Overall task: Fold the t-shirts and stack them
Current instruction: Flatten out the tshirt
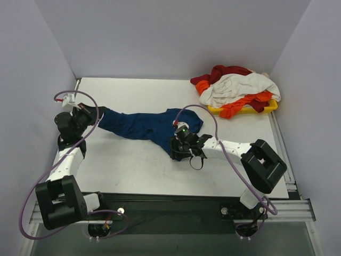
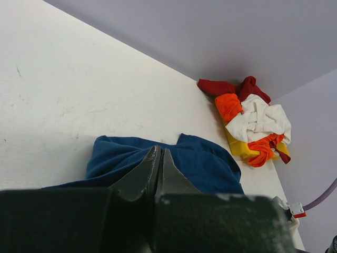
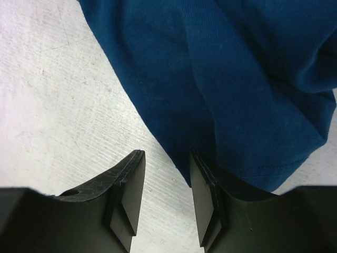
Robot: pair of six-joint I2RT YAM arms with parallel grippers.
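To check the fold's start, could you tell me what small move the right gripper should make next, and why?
Probably nudge the right gripper onto the hem of the blue shirt, then close: its jaws are open, the hem beside one finger, bare table between them; the left gripper pinches the far end.

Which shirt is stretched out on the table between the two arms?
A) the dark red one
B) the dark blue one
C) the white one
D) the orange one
B: the dark blue shirt lies stretched out by itself; the heap of other shirts, white, orange and dark red, sits on the yellow tray.
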